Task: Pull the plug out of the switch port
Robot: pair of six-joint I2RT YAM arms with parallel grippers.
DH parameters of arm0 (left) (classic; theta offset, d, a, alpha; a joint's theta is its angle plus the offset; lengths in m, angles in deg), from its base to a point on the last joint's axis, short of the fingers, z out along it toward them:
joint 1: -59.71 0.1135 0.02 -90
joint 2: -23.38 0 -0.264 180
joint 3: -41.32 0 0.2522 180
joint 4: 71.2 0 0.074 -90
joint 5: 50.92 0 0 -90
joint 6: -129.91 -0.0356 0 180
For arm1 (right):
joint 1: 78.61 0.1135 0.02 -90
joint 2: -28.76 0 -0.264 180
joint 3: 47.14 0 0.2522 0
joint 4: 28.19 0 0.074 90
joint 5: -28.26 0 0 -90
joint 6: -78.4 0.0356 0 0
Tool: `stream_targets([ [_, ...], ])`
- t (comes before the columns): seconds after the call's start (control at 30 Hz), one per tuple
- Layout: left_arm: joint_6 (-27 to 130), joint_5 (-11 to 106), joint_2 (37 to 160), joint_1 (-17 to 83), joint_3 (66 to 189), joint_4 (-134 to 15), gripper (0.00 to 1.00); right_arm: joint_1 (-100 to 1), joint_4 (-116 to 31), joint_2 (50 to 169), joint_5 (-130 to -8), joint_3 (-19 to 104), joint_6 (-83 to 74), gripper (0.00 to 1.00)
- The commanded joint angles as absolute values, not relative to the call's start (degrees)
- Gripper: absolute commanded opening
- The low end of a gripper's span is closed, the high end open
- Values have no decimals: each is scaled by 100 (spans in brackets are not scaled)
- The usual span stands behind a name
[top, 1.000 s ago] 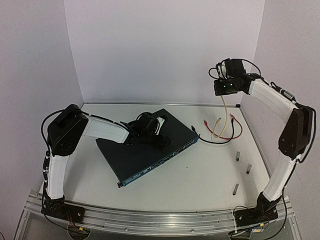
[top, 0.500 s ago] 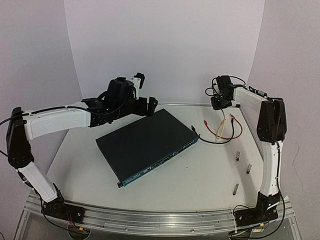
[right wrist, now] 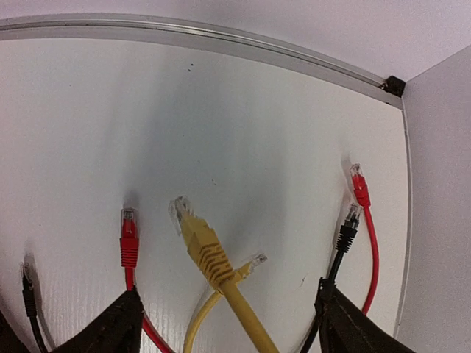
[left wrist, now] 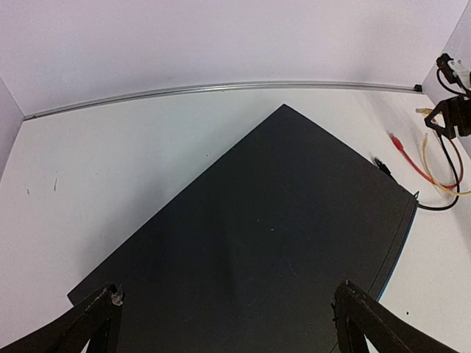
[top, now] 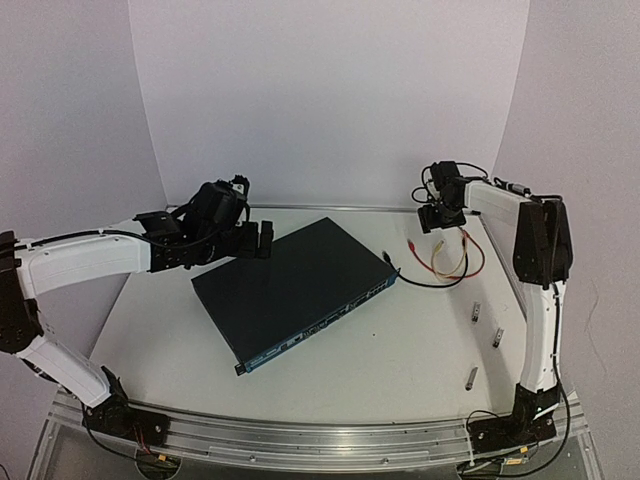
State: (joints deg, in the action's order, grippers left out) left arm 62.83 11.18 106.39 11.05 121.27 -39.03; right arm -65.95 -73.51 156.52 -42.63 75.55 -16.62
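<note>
1. Your left gripper [top: 255, 239] has its jaws spread wide and grips nothing; it hangs at the far left edge of the switch [top: 300, 285].
2. In the left wrist view the switch's flat dark top fills the space below and ahead of the two fingers [left wrist: 96, 323]; whether they touch the top cannot be told.
3. The switch lies flat on the table [top: 400, 350], turned at an angle; its thin socket face points to the near right; one corner points at the back wall.
4. Your right gripper [top: 440, 216] is well apart from the switch, over the far right part of the table; its jaws are spread and clamp nothing.
5. In the right wrist view a yellow cable [right wrist: 213, 265] runs between the spread fingers and touches neither; its plug [right wrist: 182, 209] sits in no socket and points toward the back wall.
6. Loose on the table around it lie a red plug [right wrist: 129, 228] to its left, and a second red plug [right wrist: 358, 184] and a black plug [right wrist: 347, 224] to its right.
7. A black cable [top: 425, 283] reaches the switch's right corner; whether its end sits in a socket cannot be told.
</note>
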Motion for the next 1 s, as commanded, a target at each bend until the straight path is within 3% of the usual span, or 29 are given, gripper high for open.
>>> stream_targets([
  [0.0,6495,852,10244,1122,12089,-3745,100,-6570,-7349,14636,-3561,7357,-1660,81],
  [0.13,6535,907,10222,1120,12058,-3721,100,-6569,-7341,14480,-2496,7406,-1803,88],
  [0.33,6587,929,10204,1119,11997,-3708,100,-6572,-7342,14480,-1853,7654,-1991,90],
  [0.53,6749,858,10229,1120,11967,-3602,100,-6569,-7393,13839,-2725,6949,-1274,91],
  [0.97,7529,700,9787,1122,11494,-3202,100,-6540,-7502,11041,-5249,3324,824,94],
])
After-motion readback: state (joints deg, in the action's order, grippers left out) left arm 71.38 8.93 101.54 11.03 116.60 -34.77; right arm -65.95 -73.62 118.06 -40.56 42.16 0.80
